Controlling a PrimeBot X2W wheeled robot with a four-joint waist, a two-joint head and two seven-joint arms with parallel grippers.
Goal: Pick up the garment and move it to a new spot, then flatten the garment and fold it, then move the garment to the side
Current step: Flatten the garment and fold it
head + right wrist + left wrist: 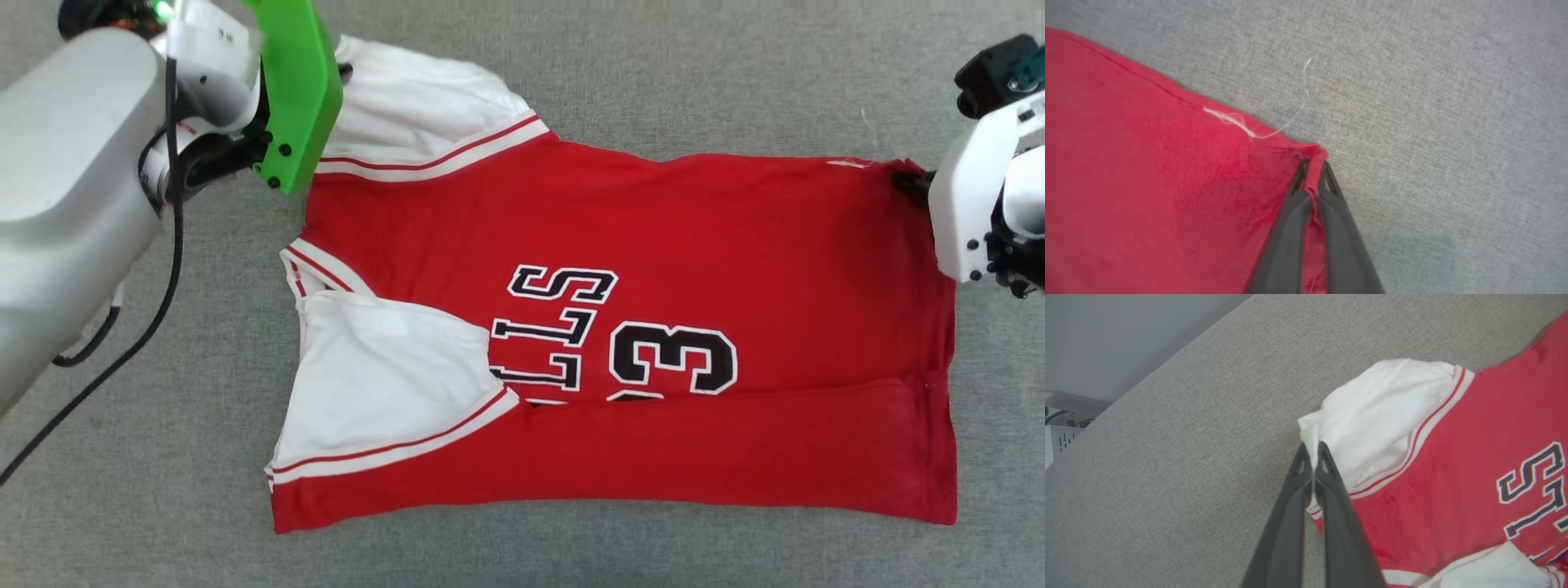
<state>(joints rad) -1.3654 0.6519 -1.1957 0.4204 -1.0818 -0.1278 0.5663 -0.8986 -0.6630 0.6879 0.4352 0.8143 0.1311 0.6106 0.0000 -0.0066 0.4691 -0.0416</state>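
The garment [653, 220], a red jersey with white sleeves and black lettering, lies spread on the grey surface, its near long edge folded up over the numbers. In the left wrist view my left gripper [1312, 451] is shut on the garment [1453, 457] at the edge of the far white sleeve [1372, 420]. The right wrist view shows my right gripper [1313, 165] shut on the garment [1147, 163] at a far red hem corner. From the head, the left arm's green mount [298, 90] sits over the far sleeve, and the right gripper [910, 181] meets the hem corner.
A grey fabric surface [735, 73] lies all round the jersey. A loose white thread [1274, 122] trails from the hem near the right gripper. The left arm's black cable [167, 269] hangs at the left. A white box [1059, 443] stands past the surface's edge.
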